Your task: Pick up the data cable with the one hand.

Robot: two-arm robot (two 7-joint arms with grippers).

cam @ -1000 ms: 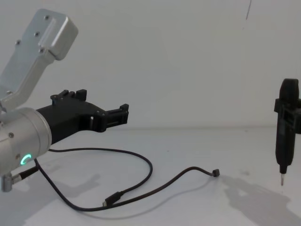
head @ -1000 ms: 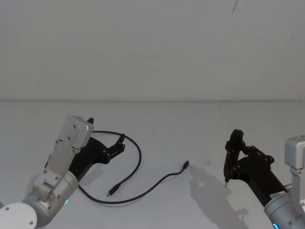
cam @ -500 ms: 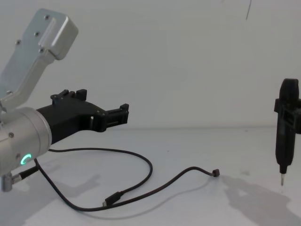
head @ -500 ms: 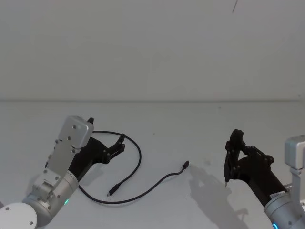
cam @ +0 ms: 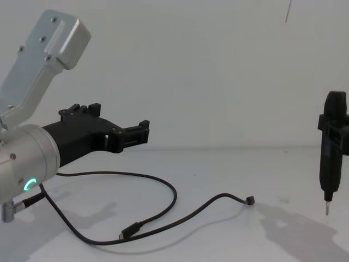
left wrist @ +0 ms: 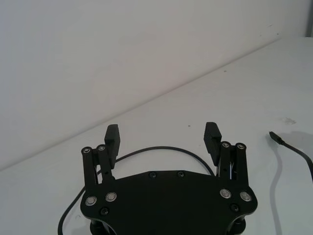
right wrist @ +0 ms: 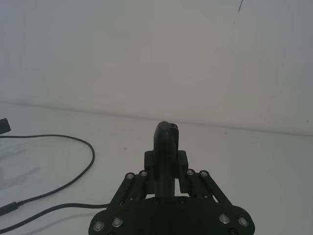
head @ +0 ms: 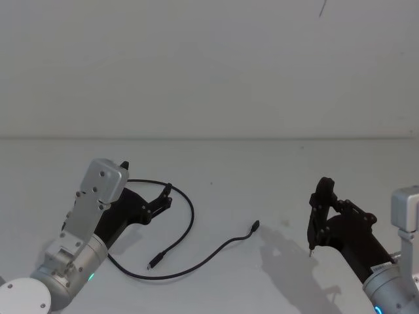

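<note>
The data cable (head: 192, 216) is a long thin black line lying in loose curves on the white table, with one small plug (head: 152, 265) near the front and the other (head: 255, 226) toward the middle. It also shows in the chest view (cam: 174, 196) and the left wrist view (left wrist: 161, 148). My left gripper (head: 167, 196), the one hand, hovers open above the cable's far loop, with nothing between its fingers (left wrist: 212, 133). In the chest view the left gripper (cam: 143, 134) stays well above the cable. My right gripper (head: 321, 206) is at the right, shut on a black pen-shaped tool (cam: 330, 158) whose metal tip points down.
The white table (head: 275, 170) runs back to a plain white wall. The cable's middle plug (cam: 251, 200) lies between the two arms, apart from the tool's tip (cam: 326, 210). In the right wrist view the cable (right wrist: 88, 147) curves off to one side.
</note>
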